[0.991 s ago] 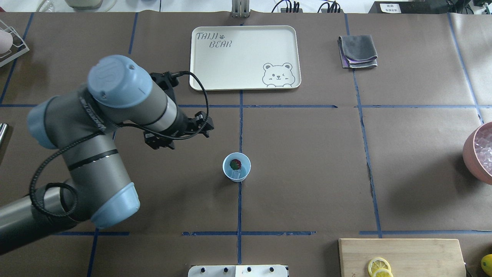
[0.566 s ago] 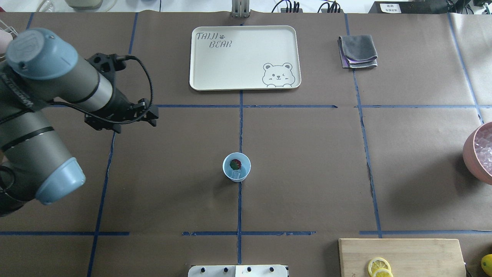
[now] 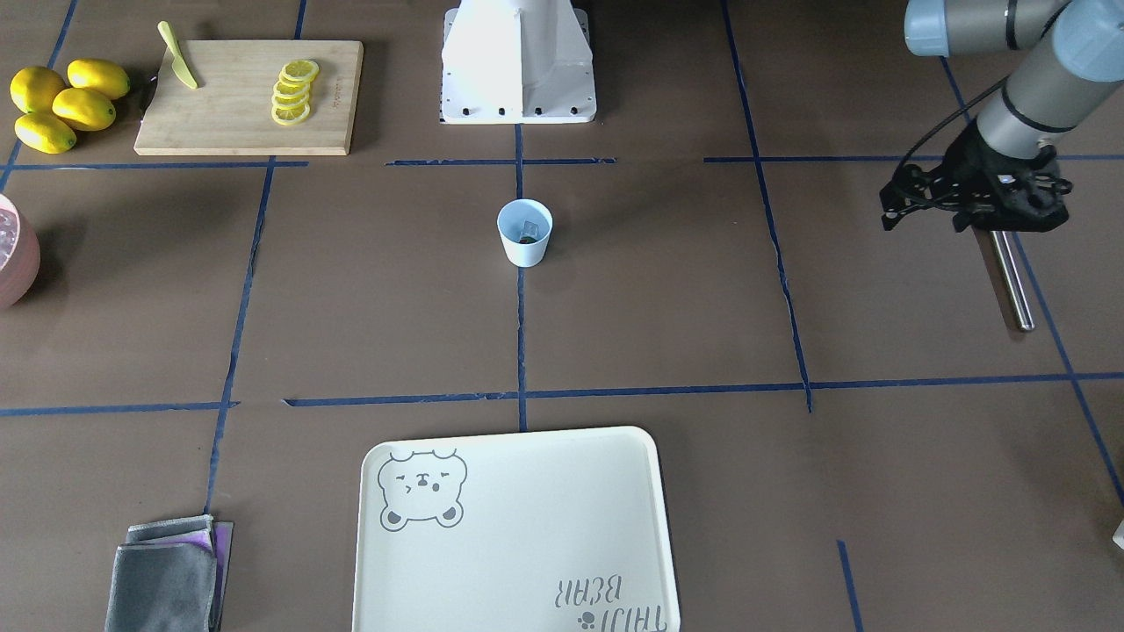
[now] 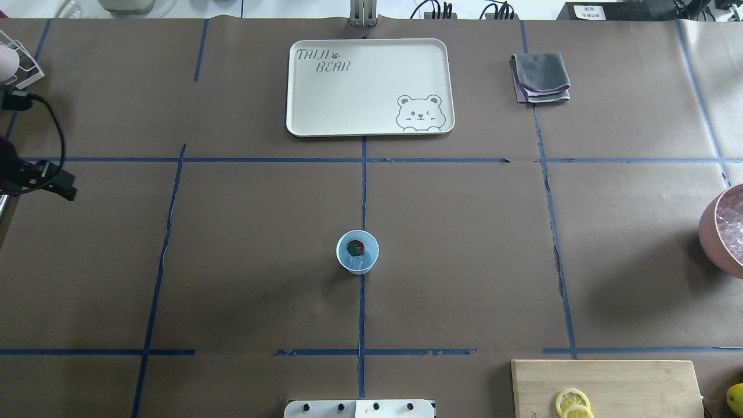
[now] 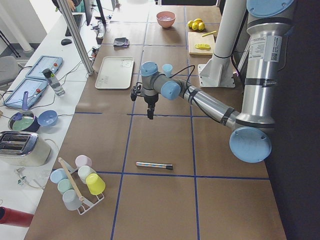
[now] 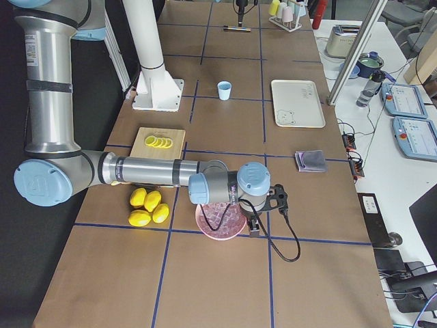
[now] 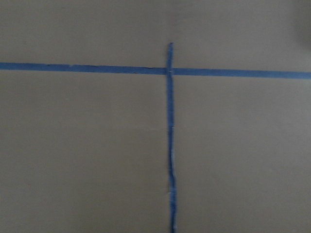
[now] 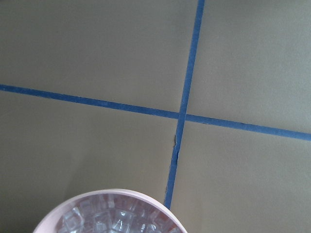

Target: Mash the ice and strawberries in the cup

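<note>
The exterior left view showed the left gripper (image 5: 150, 114) hanging in the air at the left side of the table, pointing down. A shiny metal stick (image 5: 154, 165) lay flat on the table below it and a bit further left, not touching it. The stick's long way ran from the robot's side to the far side. This gripper was wide open, and I saw nothing in it. The cup (image 4: 357, 252) stood upright in the middle of the table, mouth up, well apart from the left gripper and off to its right. The strawberry (image 4: 355, 248) and some ice (image 4: 357, 265) sat inside it, and the berry looked whole. The right gripper (image 6: 254, 229) hung far off at the right end, by the pink bowl (image 6: 217, 238), and it was wide open too. The stick looked like the masher, and the left arm was much nearer to it, so it seemed best for that arm to drop down and pinch the stick across its thin side.
</note>
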Controlling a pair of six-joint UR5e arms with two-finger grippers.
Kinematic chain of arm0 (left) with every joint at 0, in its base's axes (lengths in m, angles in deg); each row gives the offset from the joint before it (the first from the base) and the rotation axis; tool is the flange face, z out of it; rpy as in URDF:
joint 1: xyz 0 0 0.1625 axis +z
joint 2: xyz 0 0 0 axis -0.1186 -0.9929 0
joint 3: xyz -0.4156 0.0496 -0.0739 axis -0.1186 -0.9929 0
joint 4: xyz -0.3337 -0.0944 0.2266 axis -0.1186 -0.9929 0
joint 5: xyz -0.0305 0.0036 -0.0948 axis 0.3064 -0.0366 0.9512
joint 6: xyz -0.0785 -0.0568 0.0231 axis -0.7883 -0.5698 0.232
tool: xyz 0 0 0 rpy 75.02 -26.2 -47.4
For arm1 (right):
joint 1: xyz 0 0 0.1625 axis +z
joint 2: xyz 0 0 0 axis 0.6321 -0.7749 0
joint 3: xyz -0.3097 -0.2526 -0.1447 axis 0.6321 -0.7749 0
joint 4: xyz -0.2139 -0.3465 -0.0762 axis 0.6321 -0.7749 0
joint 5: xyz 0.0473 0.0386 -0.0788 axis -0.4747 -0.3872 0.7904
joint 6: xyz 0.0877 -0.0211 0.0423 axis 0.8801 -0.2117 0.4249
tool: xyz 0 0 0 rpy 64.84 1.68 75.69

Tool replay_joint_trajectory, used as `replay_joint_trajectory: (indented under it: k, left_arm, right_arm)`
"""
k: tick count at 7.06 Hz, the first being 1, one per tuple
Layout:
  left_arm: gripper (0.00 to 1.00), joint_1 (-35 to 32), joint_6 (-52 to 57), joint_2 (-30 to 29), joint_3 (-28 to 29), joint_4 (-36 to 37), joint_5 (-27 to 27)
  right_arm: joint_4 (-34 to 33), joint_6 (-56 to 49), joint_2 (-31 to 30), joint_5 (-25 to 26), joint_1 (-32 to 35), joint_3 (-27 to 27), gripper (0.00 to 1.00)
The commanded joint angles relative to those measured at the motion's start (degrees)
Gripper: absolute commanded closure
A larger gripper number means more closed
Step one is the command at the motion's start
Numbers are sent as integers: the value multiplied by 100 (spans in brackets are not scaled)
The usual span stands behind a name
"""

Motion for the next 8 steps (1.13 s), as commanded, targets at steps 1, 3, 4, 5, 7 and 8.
replay_joint_trajectory:
  k: [1, 3, 4, 5, 7, 8]
  left_arm:
    - [0, -454, 837, 330, 523, -380, 10]
    - [0, -551, 629, 383, 1691, -2012, 10]
    - [0, -551, 306, 383, 1826, -2210, -33]
    - [0, -551, 241, 392, 2037, -2299, -51]
    - [0, -534, 93, 383, 3044, -3524, -60]
    - [0, -525, -283, 339, 3293, -3939, -51]
  right_arm:
    - [-3, 13, 7, 0, 0, 17, 0]
    - [-3, 13, 7, 0, 0, 0, 0]
    - [-3, 13, 7, 0, 0, 8, 0]
    - [-3, 4, 7, 0, 0, 0, 0]
    - [-3, 13, 7, 0, 0, 0, 0]
    - [-3, 13, 7, 0, 0, 0, 0]
